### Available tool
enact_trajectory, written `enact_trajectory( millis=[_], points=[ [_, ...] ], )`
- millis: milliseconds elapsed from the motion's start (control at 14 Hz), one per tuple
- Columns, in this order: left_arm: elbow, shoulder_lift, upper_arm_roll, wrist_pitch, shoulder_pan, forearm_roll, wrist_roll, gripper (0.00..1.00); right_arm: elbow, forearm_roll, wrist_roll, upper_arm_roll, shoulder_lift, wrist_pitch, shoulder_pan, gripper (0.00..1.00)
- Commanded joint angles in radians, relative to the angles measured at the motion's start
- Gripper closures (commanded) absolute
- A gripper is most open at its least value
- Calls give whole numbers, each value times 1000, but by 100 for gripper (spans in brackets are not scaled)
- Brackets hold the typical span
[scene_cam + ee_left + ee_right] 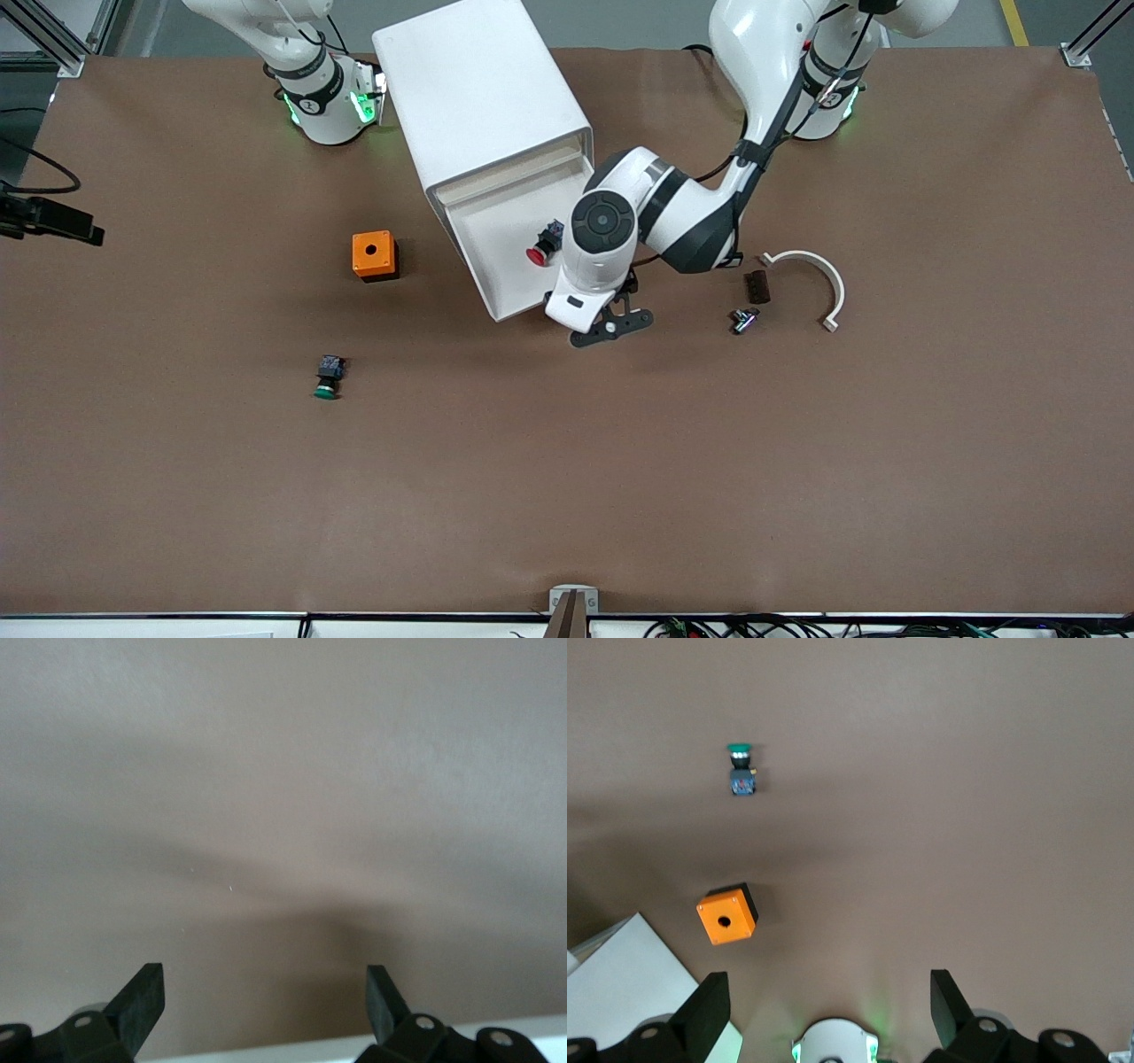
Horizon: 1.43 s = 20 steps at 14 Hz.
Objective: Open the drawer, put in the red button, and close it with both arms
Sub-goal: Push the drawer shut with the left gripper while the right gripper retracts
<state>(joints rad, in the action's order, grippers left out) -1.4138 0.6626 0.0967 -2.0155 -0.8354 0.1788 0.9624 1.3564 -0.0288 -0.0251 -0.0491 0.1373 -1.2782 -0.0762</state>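
The white cabinet (pixel 483 89) stands between the arms' bases with its drawer (pixel 496 221) pulled out toward the front camera. The red button (pixel 540 251) lies on its side in the drawer, near the wall toward the left arm's end. My left gripper (pixel 611 326) is open and empty, low over the table just off the drawer's front corner. The left wrist view shows its fingers (pixel 142 997) spread over bare table, with a white edge (pixel 310 1047) between them. My right gripper (pixel 830 1001) is open and empty, held high, at the left edge of the front view.
An orange box with a hole (pixel 373 254) sits beside the drawer toward the right arm's end, and also shows in the right wrist view (pixel 726 915). A green-capped button (pixel 328 378) lies nearer the front camera. A white curved piece (pixel 819 275), a dark block (pixel 757 286) and a small metal part (pixel 744 320) lie toward the left arm's end.
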Motion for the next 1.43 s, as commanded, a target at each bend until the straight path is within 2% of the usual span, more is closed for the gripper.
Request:
enact_trajectory(
  millis=[0, 214, 357, 643, 786, 1000, 1143, 1357],
  points=[
    [-17, -8, -8, -17, -28, -21, 7, 0, -14, 22, 10, 22, -12, 36, -23, 0],
    [-23, -6, -18, -8, -50, -9, 1, 0, -5, 52, 8, 26, -39, 20, -24, 0],
    [-33, -6, -61, -8, -50, -5, 1, 0, -2, 67, 7, 29, -53, -7, -17, 0],
    [-48, -6, -120, -8, -50, -4, -1, 0, 133, 64, 7, 32, -142, -71, -17, 0],
    [-63, -6, -146, -8, -50, -5, -1, 0, 258, 64, 7, 32, -230, -151, -5, 0],
    [-88, -6, -181, -6, -50, -5, -2, 0, 383, 61, 7, 32, -320, -217, 3, 0],
    [-91, -6, -207, -6, -50, -5, -4, 0, 426, 59, 7, 29, -355, -246, 32, 0],
    [-99, -5, -215, -6, -50, -5, -4, 0, 435, 58, 10, 35, -364, -250, 35, 0]
  ],
)
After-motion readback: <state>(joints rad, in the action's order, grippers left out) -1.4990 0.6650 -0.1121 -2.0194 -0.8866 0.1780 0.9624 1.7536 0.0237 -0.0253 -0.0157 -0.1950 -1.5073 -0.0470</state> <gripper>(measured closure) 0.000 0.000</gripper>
